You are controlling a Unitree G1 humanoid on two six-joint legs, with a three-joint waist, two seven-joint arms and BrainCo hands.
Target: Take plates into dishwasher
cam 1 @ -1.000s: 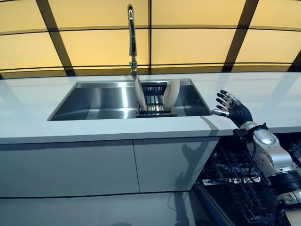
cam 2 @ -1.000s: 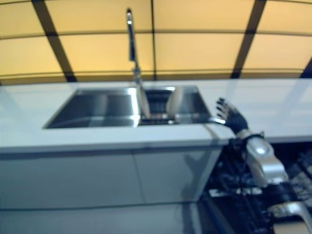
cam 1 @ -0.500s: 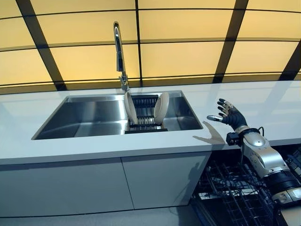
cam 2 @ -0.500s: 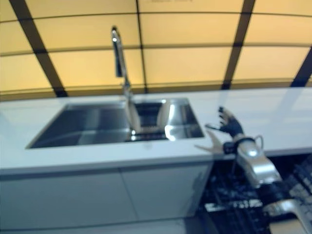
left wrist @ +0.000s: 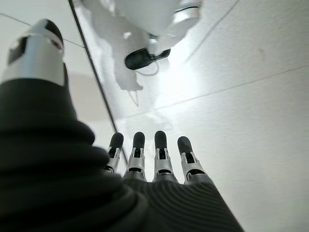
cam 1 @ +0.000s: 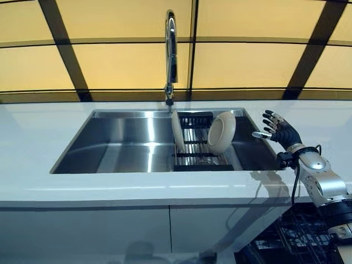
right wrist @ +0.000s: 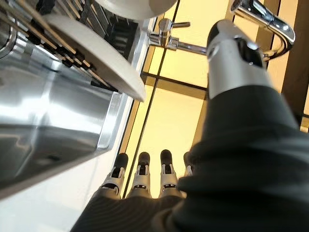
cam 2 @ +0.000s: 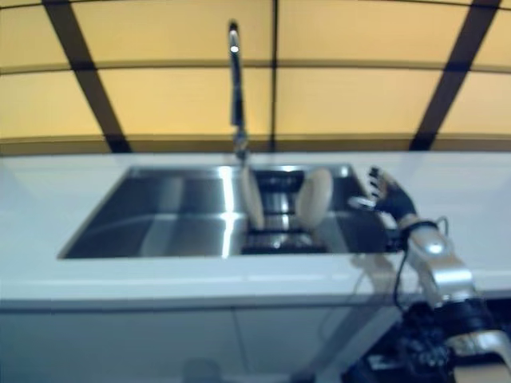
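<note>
Two cream plates stand on edge in a black rack at the right end of the steel sink: one edge-on, one tilted with its face to the right. My right hand is open and empty, raised over the sink's right rim, a short way right of the tilted plate. Its wrist view shows its straight fingers and a plate in the rack beyond them. My left hand is open and empty and shows only in its wrist view, over the floor.
A tall chrome faucet rises behind the sink, just left of the rack. White counter surrounds the sink. The open dishwasher's dark wire rack sits below the counter at the lower right, under my right arm.
The camera view has shifted, so the sink sits further right. My right hand has moved from over the counter to the sink's right rim, nearer the plates, still open.
</note>
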